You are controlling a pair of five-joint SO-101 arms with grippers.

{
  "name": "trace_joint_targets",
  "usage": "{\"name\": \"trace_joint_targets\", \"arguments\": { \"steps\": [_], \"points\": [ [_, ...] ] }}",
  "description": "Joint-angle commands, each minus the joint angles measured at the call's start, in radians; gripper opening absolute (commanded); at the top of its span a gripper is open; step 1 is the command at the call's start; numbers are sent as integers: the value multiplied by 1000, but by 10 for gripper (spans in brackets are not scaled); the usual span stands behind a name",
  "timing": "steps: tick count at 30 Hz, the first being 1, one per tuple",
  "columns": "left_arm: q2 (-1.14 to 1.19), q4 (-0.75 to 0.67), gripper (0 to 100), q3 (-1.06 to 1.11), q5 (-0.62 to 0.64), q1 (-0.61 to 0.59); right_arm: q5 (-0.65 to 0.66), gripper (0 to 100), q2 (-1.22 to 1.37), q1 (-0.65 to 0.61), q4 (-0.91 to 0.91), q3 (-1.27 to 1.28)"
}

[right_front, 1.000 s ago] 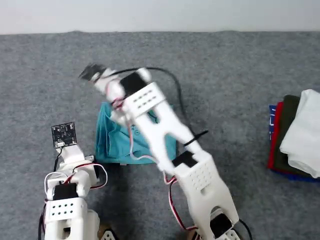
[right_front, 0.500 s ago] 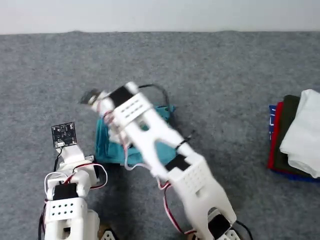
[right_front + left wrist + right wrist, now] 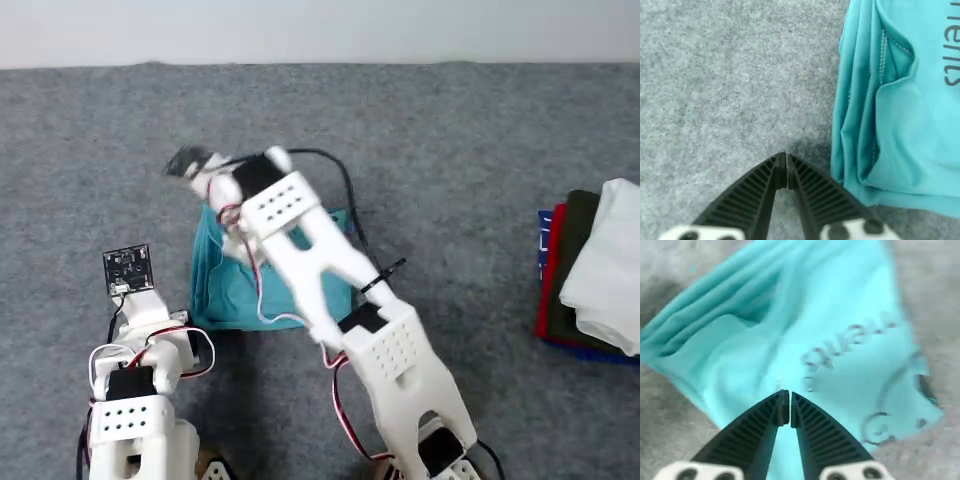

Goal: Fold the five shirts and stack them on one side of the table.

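Note:
A teal shirt (image 3: 225, 290) lies folded on the grey carpeted table, left of centre, and my right arm (image 3: 300, 235) stretches across it. In the right wrist view my right gripper (image 3: 785, 399) is shut and hangs over the teal shirt (image 3: 830, 330), near its dark print, with no cloth between the fingers. My left gripper (image 3: 786, 161) is shut over bare carpet, just beside the layered edge of the teal shirt (image 3: 900, 100). The left arm (image 3: 135, 385) stands at the near left. A stack of folded shirts (image 3: 590, 270) sits at the right edge.
The stack holds blue, red and dark green shirts with a white one on top. A black cable (image 3: 350, 190) loops off the right arm over the shirt's far side. Open carpet lies between the teal shirt and the stack, and along the far side.
My right arm came a little lower over the teal shirt. The left arm kept still.

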Motion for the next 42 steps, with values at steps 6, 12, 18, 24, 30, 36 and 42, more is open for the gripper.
{"name": "trace_joint_targets", "arguments": {
  "steps": [6,12,18,24,30,36,42],
  "points": [
    [-8,-21,15,-5,6,-2,-5,11,105,-84,-116,-120],
    [-8,-21,15,-5,6,-2,-8,9,213,-133,-282,-124],
    [-8,-21,15,-5,6,-2,-12,9,214,-94,-90,-310],
    [-8,-21,15,-5,6,-2,-49,11,206,-44,61,-470],
    [-8,-21,15,-5,6,-2,-80,34,153,97,58,-377],
    [-8,-21,15,-5,6,-2,-238,266,88,254,56,-232],
    [-8,-21,15,-5,6,-2,-315,296,117,289,53,-184]
  ]
}}
